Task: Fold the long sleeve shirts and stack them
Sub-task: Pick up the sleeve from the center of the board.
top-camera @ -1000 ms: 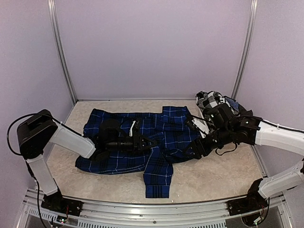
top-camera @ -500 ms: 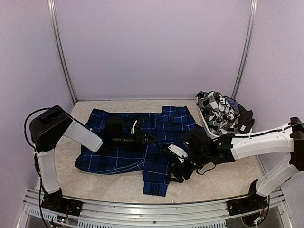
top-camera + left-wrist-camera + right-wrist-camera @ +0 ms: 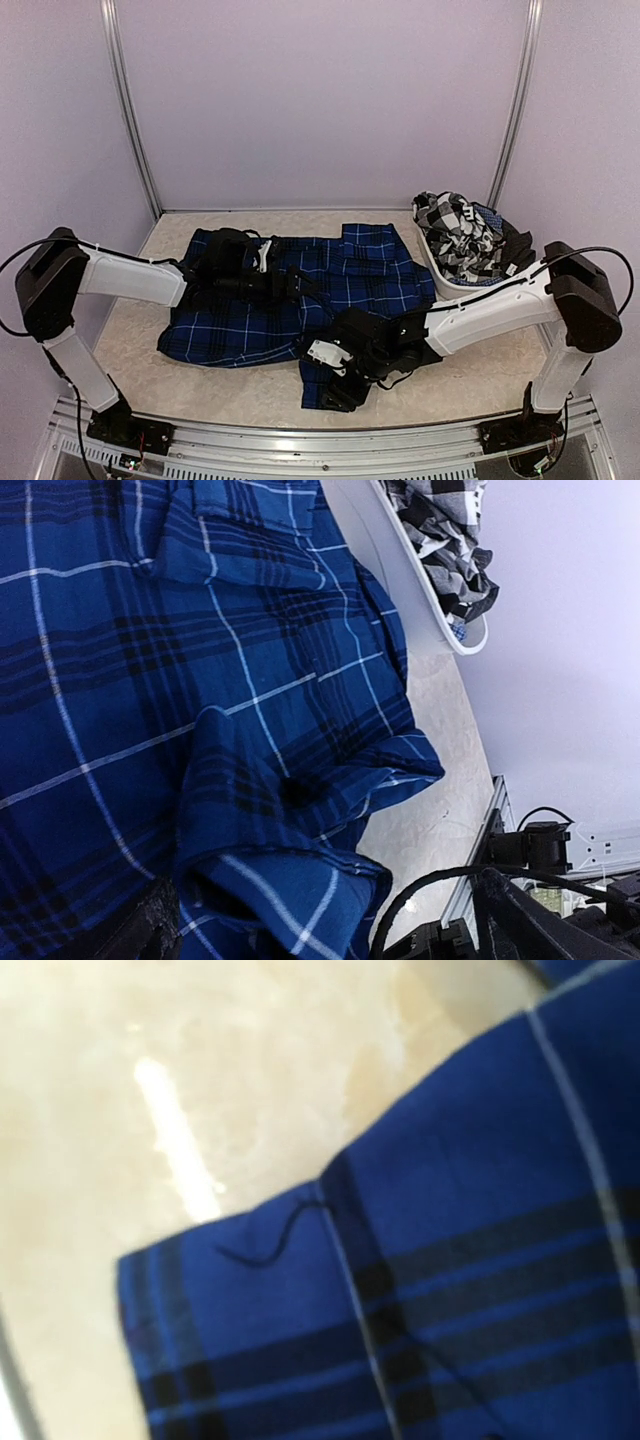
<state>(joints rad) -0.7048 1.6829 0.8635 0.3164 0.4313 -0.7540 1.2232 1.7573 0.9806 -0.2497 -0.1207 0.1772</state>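
Note:
A royal blue plaid long sleeve shirt [image 3: 300, 300] lies spread over the middle of the table, one sleeve running to the front edge. My left gripper [image 3: 295, 283] hovers over the shirt's middle. In the left wrist view its fingers [image 3: 150, 930] stand wide apart and open above a raised fold of the blue cloth [image 3: 290, 880]. My right gripper [image 3: 335, 388] reaches low over the sleeve's cuff end; its wrist view shows only the cuff corner [image 3: 330, 1290] and no fingers. A black-and-white checked shirt [image 3: 458, 235] is heaped in a basket.
A white basket [image 3: 447, 283] stands at the back right against the wall, its rim [image 3: 400, 580] also in the left wrist view. Metal frame posts [image 3: 130, 120] rise at the back corners. A rail [image 3: 300, 440] runs along the table's near edge.
My left gripper opened, let go of the blue cloth and drew back to the left. My right arm swung from beside the basket down to the sleeve's cuff at the front.

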